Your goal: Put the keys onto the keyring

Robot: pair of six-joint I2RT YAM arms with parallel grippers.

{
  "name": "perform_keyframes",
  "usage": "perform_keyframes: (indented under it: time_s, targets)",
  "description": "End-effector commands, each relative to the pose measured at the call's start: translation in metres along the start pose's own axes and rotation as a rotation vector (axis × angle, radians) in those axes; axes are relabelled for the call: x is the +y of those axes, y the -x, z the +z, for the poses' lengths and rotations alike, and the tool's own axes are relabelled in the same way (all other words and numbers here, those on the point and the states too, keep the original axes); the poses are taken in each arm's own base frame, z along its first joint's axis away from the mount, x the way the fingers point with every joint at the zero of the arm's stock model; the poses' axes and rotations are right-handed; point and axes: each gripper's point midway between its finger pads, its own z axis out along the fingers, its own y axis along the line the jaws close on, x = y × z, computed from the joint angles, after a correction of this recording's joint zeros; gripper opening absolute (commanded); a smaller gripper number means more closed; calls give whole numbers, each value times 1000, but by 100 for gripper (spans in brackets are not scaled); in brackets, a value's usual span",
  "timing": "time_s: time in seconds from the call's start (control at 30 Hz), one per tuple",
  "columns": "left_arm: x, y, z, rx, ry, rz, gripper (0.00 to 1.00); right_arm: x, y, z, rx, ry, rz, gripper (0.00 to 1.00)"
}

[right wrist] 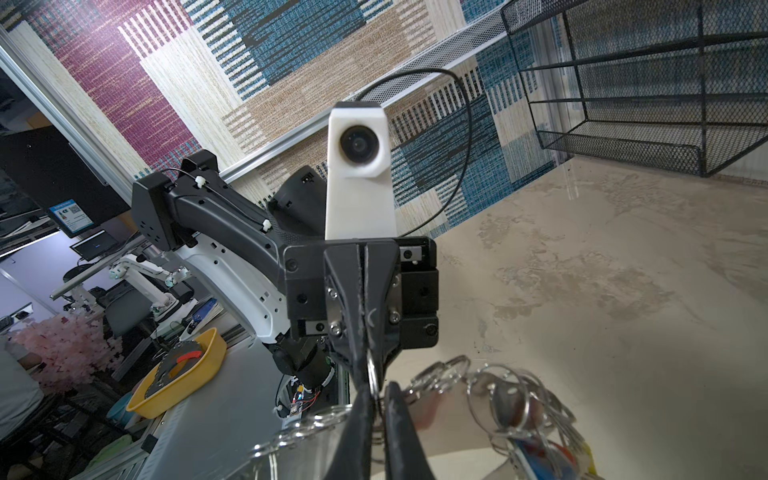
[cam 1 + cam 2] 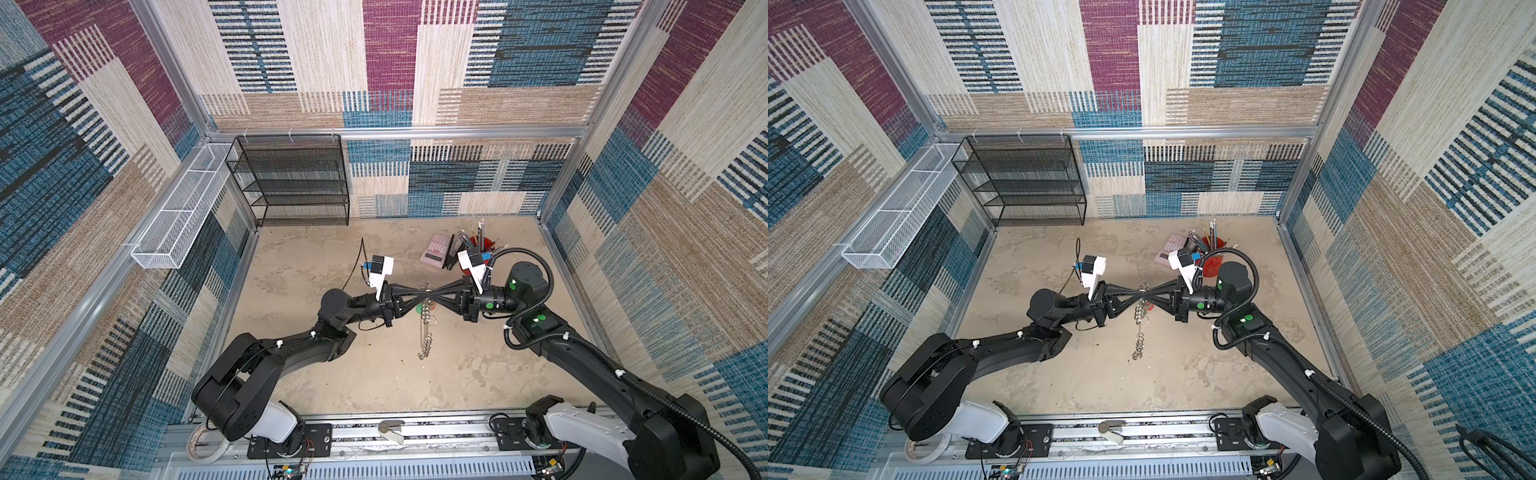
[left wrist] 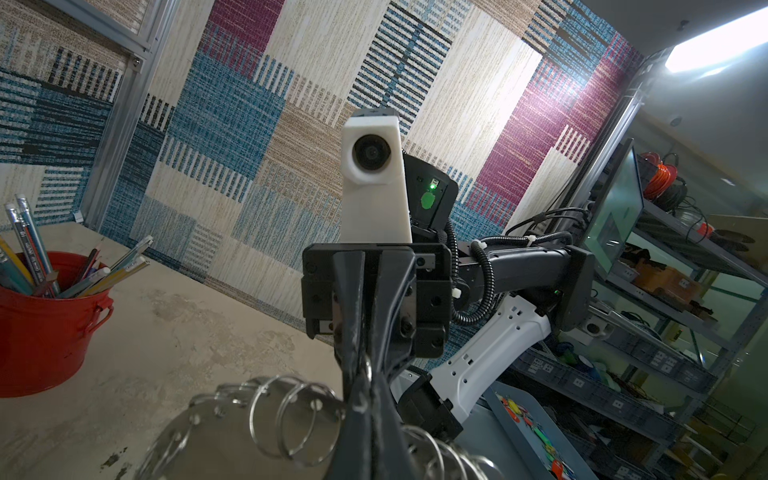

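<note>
Grey keyring hanging above the surface's middle, tagged keys on its upper rings, left end effector and right end effector tip to tip, both clenched on its top, red pencil bucket toward the far edge.
</note>
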Motion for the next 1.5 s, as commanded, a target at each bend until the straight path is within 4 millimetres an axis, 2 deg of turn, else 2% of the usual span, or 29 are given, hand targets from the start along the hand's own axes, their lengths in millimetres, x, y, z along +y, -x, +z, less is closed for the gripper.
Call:
perform_keyframes:
  time_s: [0.0, 0.2, 0.3, 0.5, 0.6, 0.67, 0.77, 0.87, 1.03, 1.2, 1.47]
  targets:
    - [-8, 6, 0, -21, -31, 48, 0, 5, 5, 0, -15, 20, -17, 0]
    - [0, 5, -5, 3, -4, 29, 1, 3, 4, -1, -15, -1, -21, 0]
    - [13, 8, -16, 21, 48, 1, 11, 0, 5, -2, -10, -27, -30, 0]
    - [24, 15, -37, 62, 141, -10, 26, -3, 7, -2, -4, -58, -49, 0]
    - [22, 15, -45, 140, 177, 18, 31, -4, 6, -2, 4, -68, -57, 0]
    - [18, 9, -51, 251, 215, 58, 35, -5, 7, -3, 9, -76, -70, 0]
    - [5, 3, -59, 445, 227, 162, 39, -7, 5, -3, 25, -94, -86, 0]
    - [-8, 5, -64, 591, 206, 219, 42, -7, 2, -1, 41, -99, -110, 0]
    - [-11, 14, -60, 703, 180, 291, 42, -2, 1, 5, 48, -91, -150, 0]
    - [-11, 18, -46, 790, 145, 363, 42, 4, -3, 12, 68, -77, -167, 0]
    - [-12, 6, -23, 937, 57, 370, 30, 10, -3, 12, 67, -65, -185, 0]
